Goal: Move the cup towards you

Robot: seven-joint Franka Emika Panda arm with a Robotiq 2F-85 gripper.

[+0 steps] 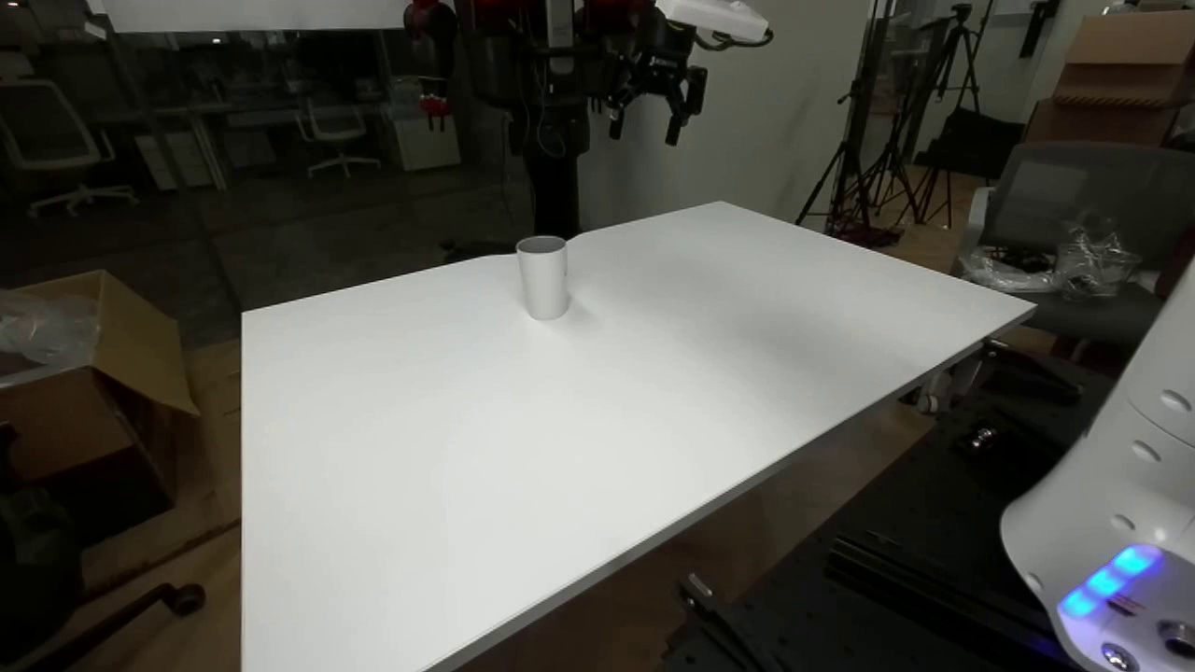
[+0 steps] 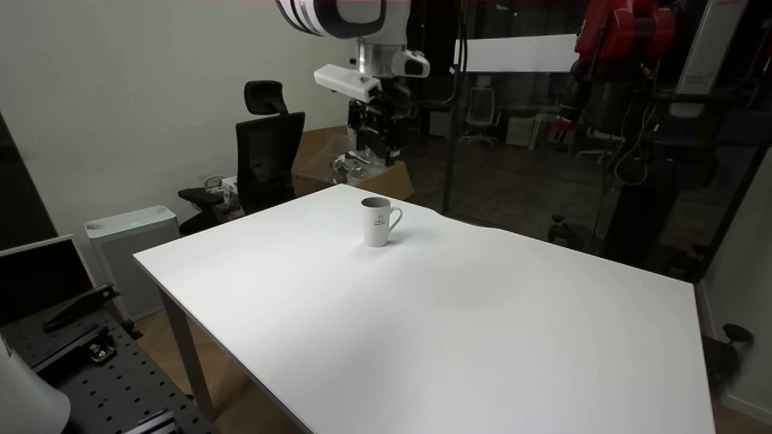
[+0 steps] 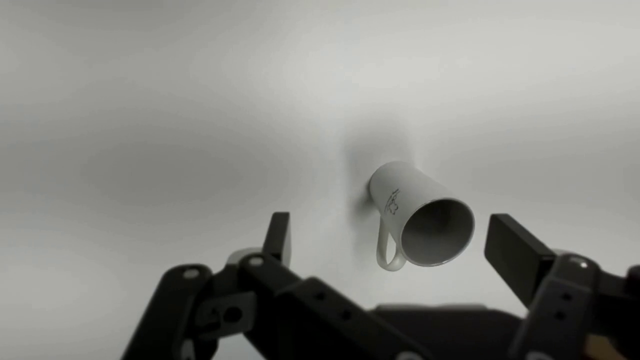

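Cup (image 1: 541, 280) upright on table (image 1: 607, 420), toward far edge in both exterior views; handle (image 3: 382, 245) on side, small dark print (image 3: 392, 202) on wall. Gripper (image 3: 389, 236) hangs above table, well apart from cup, fingers (image 3: 276, 235) spread wide. Wrist view shows cup between fingertips, nearer one at picture's right. Box (image 1: 145, 345) holding clear plastic (image 1: 47, 327) near table. Red arm (image 2: 627, 36) beyond table.

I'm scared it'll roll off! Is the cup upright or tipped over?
Upright: in both exterior views, the cup stands on the table, opening on top.
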